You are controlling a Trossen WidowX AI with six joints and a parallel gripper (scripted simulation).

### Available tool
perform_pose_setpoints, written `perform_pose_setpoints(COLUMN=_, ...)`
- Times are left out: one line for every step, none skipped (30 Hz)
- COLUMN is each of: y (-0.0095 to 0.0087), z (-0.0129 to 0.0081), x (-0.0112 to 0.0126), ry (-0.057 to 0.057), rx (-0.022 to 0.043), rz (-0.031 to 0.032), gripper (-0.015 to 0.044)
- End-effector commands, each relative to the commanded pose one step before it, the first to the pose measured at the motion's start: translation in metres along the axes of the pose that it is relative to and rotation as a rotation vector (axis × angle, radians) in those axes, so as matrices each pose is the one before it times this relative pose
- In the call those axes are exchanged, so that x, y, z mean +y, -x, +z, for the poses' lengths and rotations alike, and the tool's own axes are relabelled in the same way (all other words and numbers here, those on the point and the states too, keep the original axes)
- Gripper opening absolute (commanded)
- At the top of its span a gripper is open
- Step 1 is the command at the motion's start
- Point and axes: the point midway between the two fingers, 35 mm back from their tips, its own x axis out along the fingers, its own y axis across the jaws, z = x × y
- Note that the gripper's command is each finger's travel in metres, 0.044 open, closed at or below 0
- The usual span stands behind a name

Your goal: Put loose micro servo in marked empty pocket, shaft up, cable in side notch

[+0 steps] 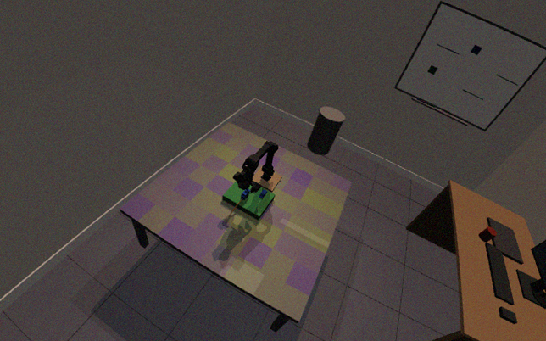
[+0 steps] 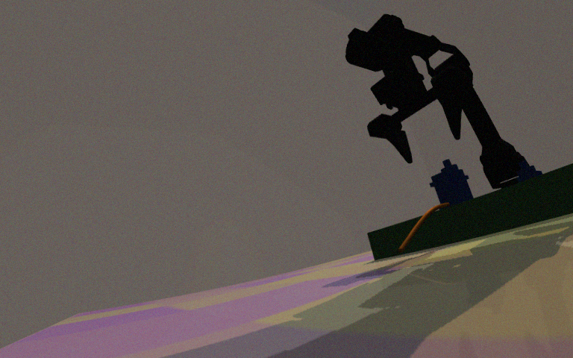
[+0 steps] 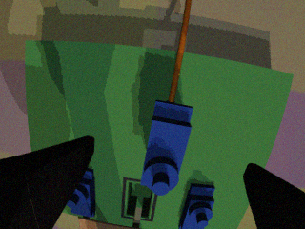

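The loose blue micro servo (image 1: 244, 194) (image 2: 452, 186) (image 3: 168, 138) stands upright on the green deck (image 1: 252, 206) (image 2: 477, 217) (image 3: 233, 110), its shaft pointing up. Its orange cable (image 2: 415, 227) (image 3: 180, 57) runs over the deck's edge. The marked empty pocket (image 3: 132, 205) is outlined in dark near the bottom of the wrist view, close to the servo's shaft end; it does not show in the exterior view. My gripper (image 2: 433, 151) (image 3: 170, 154) is open and empty above the deck, its fingers wide apart, with the loose servo between and below them in the wrist view.
Two other blue servos sit in the deck, one left of the pocket (image 3: 87, 196) and one right of it (image 3: 200, 205). The arm's base stands behind the deck on a tan board (image 1: 274, 181). The deck lies on a patchwork table top (image 1: 207, 238).
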Motion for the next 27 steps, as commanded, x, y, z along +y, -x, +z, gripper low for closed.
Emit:
perform_pose_setpoints(y=-0.00251, z=-0.00456, x=0.00023, ry=-0.0169, rx=0.03218, rz=0.01227, gripper=0.0440)
perform_pose_setpoints(y=0.00000, z=0.00000, x=0.00000, ry=0.0000, rx=0.00000, rz=0.00000, gripper=0.0440)
perform_pose_setpoints(y=-0.00082, z=0.00004, x=0.00000, ry=0.0000, rx=0.00000, rz=0.00000, gripper=0.0440)
perform_pose_setpoints(y=-0.00171, z=0.00008, x=0.00000, ry=0.0000, rx=-0.00001, rz=0.00000, gripper=0.0440)
perform_pose_setpoints(y=-0.00224, z=0.00008, x=0.00000, ry=0.0000, rx=-0.00001, rz=0.00000, gripper=0.0440)
perform_pose_setpoints(y=-0.00292, z=0.00008, x=0.00000, ry=0.0000, rx=-0.00001, rz=0.00000, gripper=0.0440)
perform_pose_setpoints(y=-0.00379, z=0.00005, x=0.00000, ry=0.0000, rx=-0.00001, rz=0.00000, gripper=0.0440)
perform_pose_setpoints(y=-0.00372, z=0.00000, x=0.00000, ry=0.0000, rx=0.00000, rz=0.00000, gripper=0.0440)
perform_pose_setpoints(y=-0.00388, z=-0.00006, x=0.00000, ry=0.0000, rx=0.00000, rz=0.00000, gripper=0.0440)
perform_pose_setpoints(y=-0.00355, z=-0.00011, x=0.00000, ry=0.0000, rx=0.00000, rz=0.00000, gripper=0.0440)
perform_pose_setpoints(y=-0.00229, z=-0.00015, x=-0.00018, ry=0.0000, rx=0.00001, rz=-0.00001, gripper=0.0440)
perform_pose_setpoints(y=-0.00078, z=-0.00011, x=-0.00021, ry=0.0000, rx=0.00001, rz=-0.00002, gripper=0.0440)
perform_pose_setpoints(y=0.00000, z=-0.00003, x=-0.00012, ry=0.0000, rx=0.00000, rz=-0.00001, gripper=0.0440)
perform_pose_setpoints(y=-0.00024, z=0.00001, x=0.00000, ry=0.0000, rx=0.00000, rz=0.00000, gripper=0.0440)
perform_pose_setpoints(y=-0.00049, z=0.00002, x=0.00000, ry=0.0000, rx=0.00000, rz=0.00000, gripper=0.0440)
perform_pose_setpoints(y=-0.00076, z=0.00003, x=0.00000, ry=0.0000, rx=-0.00001, rz=0.00001, gripper=0.0440)
perform_pose_setpoints(y=-0.00095, z=0.00003, x=0.00000, ry=0.0000, rx=0.00000, rz=0.00000, gripper=0.0440)
perform_pose_setpoints(y=-0.00115, z=0.00003, x=0.00000, ry=0.0000, rx=0.00000, rz=0.00000, gripper=0.0440)
perform_pose_setpoints(y=-0.00135, z=0.00003, x=0.00000, ry=0.0000, rx=0.00000, rz=0.00000, gripper=0.0440)
perform_pose_setpoints(y=-0.00152, z=0.00002, x=0.00000, ry=0.0000, rx=0.00000, rz=0.00000, gripper=0.0440)
perform_pose_setpoints(y=-0.00159, z=0.00002, x=0.00000, ry=0.0000, rx=0.00000, rz=0.00000, gripper=0.0440)
perform_pose_setpoints(y=-0.00160, z=0.00001, x=0.00000, ry=0.0000, rx=0.00000, rz=0.00000, gripper=0.0440)
perform_pose_setpoints(y=-0.00160, z=0.00000, x=0.00000, ry=0.0000, rx=0.00000, rz=0.00000, gripper=0.0440)
perform_pose_setpoints(y=-0.00161, z=-0.00001, x=0.00000, ry=0.0000, rx=0.00000, rz=0.00000, gripper=0.0440)
perform_pose_setpoints(y=-0.00161, z=-0.00002, x=0.00000, ry=0.0000, rx=0.00000, rz=0.00000, gripper=0.0440)
perform_pose_setpoints(y=-0.00161, z=-0.00003, x=0.00000, ry=0.0000, rx=0.00000, rz=0.00000, gripper=0.0440)
perform_pose_setpoints(y=-0.00160, z=-0.00004, x=0.00000, ry=0.0000, rx=0.00000, rz=0.00000, gripper=0.0440)
